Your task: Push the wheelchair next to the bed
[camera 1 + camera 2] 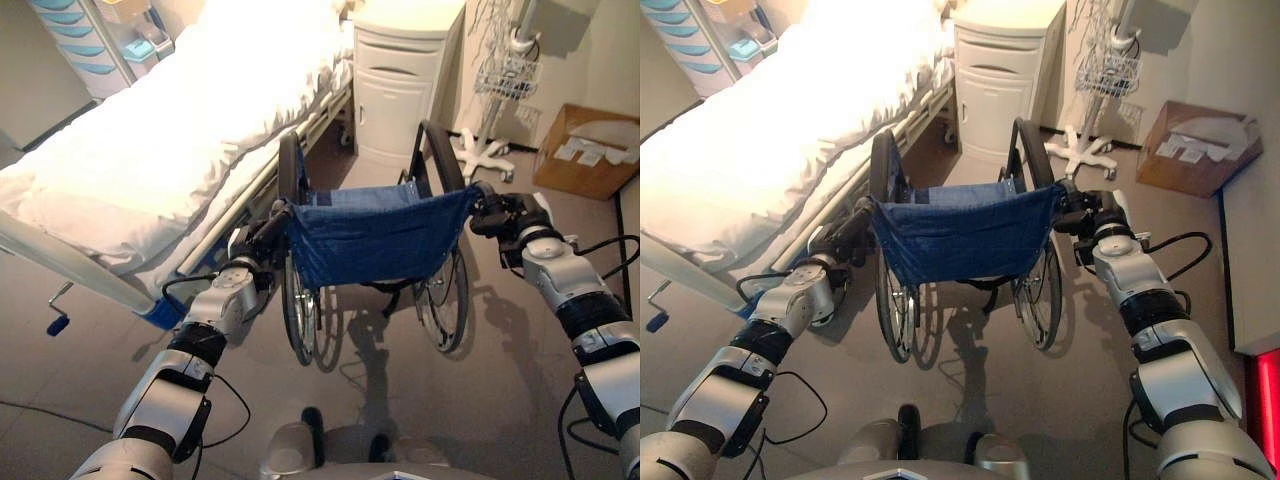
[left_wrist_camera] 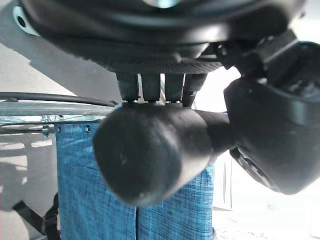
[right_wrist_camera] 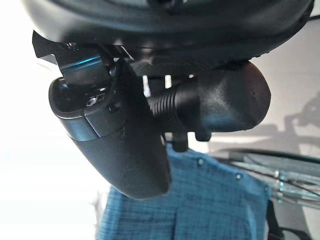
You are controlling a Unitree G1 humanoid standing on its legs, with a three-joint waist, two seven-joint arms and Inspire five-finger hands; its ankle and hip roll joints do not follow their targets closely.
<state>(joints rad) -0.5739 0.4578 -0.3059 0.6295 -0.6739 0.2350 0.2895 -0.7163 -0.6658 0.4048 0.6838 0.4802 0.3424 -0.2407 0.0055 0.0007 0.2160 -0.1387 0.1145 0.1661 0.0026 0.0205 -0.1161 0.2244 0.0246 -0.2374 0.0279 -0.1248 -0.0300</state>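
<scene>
1. The wheelchair (image 1: 375, 240) seat and front wheels lie partly hidden behind its blue backrest (image 1: 380, 232).
2. The bed (image 1: 150, 150) is cut off by the frame's left and top edges.
3. The left handle (image 2: 150, 150) covers that hand's fingertips.

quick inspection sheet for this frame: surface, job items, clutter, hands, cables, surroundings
Surface: grey floor, nothing seen on it near the wheels.
Job's things: wheelchair with blue fabric back, beside the bed, facing the cabinet.
Clutter: cardboard box; stand with wire basket.
Hands: left hand and right hand each curled round a push handle.
Cables: black ones looping along both arms.
Surroundings: drawer unit.
</scene>
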